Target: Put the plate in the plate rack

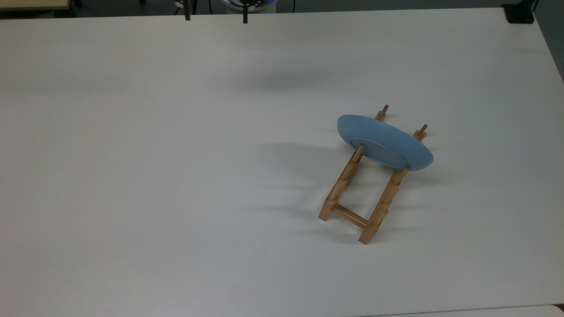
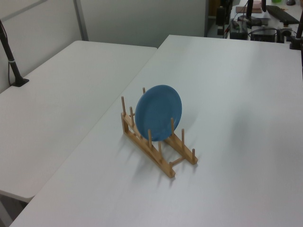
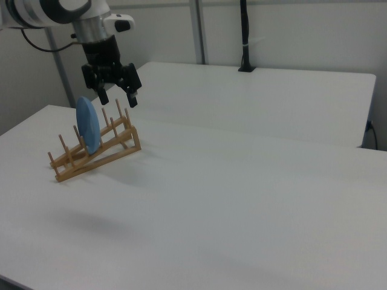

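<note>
The blue plate (image 1: 383, 141) stands on edge between the pegs near the far end of the wooden plate rack (image 1: 348, 193), leaning slightly. In the left view the plate (image 2: 158, 112) faces the camera, upright in the plate rack (image 2: 161, 156). My gripper (image 1: 216, 16) is at the top view's upper edge, far to the upper left of the rack, with two dark fingertips (image 1: 245, 17) spread wide. In the right view the gripper (image 3: 118, 96) hangs open and empty in the air, with the plate (image 3: 87, 125) and plate rack (image 3: 97, 151) below it.
The white table (image 1: 176, 176) spreads wide around the rack. A second white table (image 2: 61, 85) adjoins it, with a black clamp post (image 2: 12, 56) at its edge. A black block (image 1: 520, 13) sits at the top view's upper right corner.
</note>
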Robot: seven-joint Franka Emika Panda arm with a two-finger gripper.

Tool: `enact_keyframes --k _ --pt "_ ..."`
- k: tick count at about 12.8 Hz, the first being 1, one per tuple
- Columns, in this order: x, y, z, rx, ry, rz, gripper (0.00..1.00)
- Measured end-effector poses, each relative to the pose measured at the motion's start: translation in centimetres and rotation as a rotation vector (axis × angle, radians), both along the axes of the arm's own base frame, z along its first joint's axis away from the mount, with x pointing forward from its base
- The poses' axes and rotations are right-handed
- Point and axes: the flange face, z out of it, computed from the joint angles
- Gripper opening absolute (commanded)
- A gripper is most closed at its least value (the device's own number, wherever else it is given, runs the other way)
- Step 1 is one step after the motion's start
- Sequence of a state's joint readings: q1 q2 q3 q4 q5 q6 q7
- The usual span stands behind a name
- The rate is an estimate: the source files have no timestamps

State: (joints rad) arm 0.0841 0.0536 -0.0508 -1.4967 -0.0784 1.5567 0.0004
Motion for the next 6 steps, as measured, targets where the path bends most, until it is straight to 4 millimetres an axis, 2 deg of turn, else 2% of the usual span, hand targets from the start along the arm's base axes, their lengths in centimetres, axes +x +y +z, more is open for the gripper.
enact_keyframes --k 3,6 --pt "-0.1 -1.7 -0.7 0.000 0.018 -0.017 1.00" --pt "-0.1 -2.3 -1.2 0.000 0.028 -0.028 1.00"
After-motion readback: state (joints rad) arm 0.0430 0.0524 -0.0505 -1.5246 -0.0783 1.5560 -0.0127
